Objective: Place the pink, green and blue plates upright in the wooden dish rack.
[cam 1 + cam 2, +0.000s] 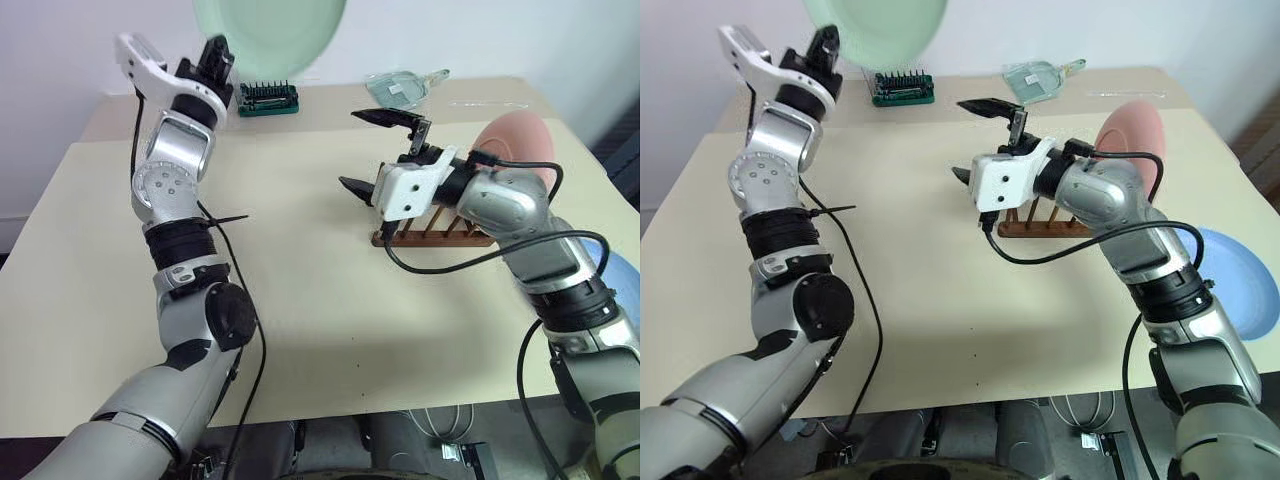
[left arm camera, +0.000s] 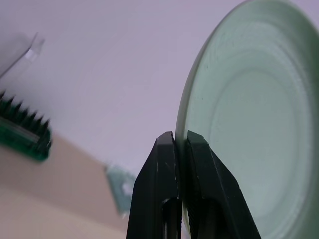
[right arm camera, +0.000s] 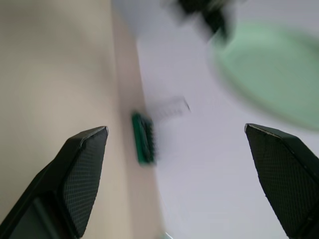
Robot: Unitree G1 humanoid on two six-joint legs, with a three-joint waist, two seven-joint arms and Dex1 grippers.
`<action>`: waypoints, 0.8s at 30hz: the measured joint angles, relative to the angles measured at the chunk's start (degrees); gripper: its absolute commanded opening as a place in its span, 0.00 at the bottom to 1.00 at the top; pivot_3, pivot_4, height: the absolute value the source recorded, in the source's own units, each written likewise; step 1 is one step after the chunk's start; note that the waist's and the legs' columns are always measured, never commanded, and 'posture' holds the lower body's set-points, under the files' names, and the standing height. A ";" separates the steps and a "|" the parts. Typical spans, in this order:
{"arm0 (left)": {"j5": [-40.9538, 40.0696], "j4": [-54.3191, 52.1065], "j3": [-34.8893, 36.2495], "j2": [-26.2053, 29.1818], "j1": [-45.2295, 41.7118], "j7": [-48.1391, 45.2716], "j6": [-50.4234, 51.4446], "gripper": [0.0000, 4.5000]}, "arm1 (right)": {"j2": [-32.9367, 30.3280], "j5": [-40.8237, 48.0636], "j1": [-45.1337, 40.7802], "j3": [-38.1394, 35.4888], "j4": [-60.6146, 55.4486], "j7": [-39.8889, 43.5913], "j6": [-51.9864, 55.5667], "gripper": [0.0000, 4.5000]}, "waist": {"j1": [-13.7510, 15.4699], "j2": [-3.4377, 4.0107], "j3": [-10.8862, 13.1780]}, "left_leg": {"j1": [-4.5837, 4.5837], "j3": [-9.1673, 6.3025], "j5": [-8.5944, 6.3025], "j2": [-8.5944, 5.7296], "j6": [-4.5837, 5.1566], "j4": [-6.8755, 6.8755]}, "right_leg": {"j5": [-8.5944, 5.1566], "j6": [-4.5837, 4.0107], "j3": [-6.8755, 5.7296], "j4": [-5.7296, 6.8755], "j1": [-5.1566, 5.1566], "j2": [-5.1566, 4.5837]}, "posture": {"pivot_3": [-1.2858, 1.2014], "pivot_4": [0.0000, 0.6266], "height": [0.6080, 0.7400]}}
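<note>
Right now you have the table [image 1: 300, 330] under you with the green plate [image 1: 270, 30] held high above its far left side, its rim pinched between the closed fingers of the left gripper [image 1: 215, 52]. The pink plate [image 1: 1130, 140] already stands upright in the wooden dish rack [image 1: 1045, 225], and the blue plate [image 1: 1240, 280] lies flat at the table's right edge. The right gripper [image 1: 385, 150] hangs with its jaws spread wide and empty above and to the left of the rack, so your next move is probably to carry the green plate over, or hand it across, and lower it edge-first between free pegs beside the pink one.
</note>
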 measured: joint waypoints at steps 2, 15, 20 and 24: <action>0.19 -4.69 -3.56 -2.35 2.27 1.43 -0.58 0.01 | 0.09 -4.00 -2.19 -0.04 2.28 -2.61 -2.70 1.00 | 0.12 0.00 0.00 | 0.05 0.00 0.00 0.01 0.00 0.00 | 0.00 0.00 0.01 -0.03 0.08 0.04 | 0.52 0.24 1.00; 0.02 -12.53 -15.08 -6.00 7.28 5.69 -0.05 0.01 | 1.63 -14.71 -7.18 -0.31 10.28 -11.04 -5.68 1.00 | 0.36 0.00 0.00 | 0.10 0.00 0.00 0.04 0.01 -0.02 | 0.02 -0.04 0.02 -0.14 0.16 0.11 | 0.52 0.24 1.00; -0.27 -13.57 -16.64 -6.10 8.33 6.00 0.12 0.00 | 1.65 -14.74 -7.20 -0.38 10.59 -11.05 -5.60 0.81 | 0.38 0.00 0.00 | 0.10 0.00 0.00 0.04 0.01 -0.02 | 0.03 -0.05 0.02 -0.19 0.19 0.13 | 0.52 0.24 1.00; -0.46 -13.60 -18.24 -5.93 8.57 5.35 0.96 0.00 | 1.65 -14.50 -7.56 -0.42 10.71 -10.85 -5.65 0.37 | 0.39 0.00 0.00 | 0.11 0.00 0.00 0.04 0.01 -0.02 | 0.03 -0.06 0.02 -0.23 0.21 0.13 | 0.52 0.24 1.00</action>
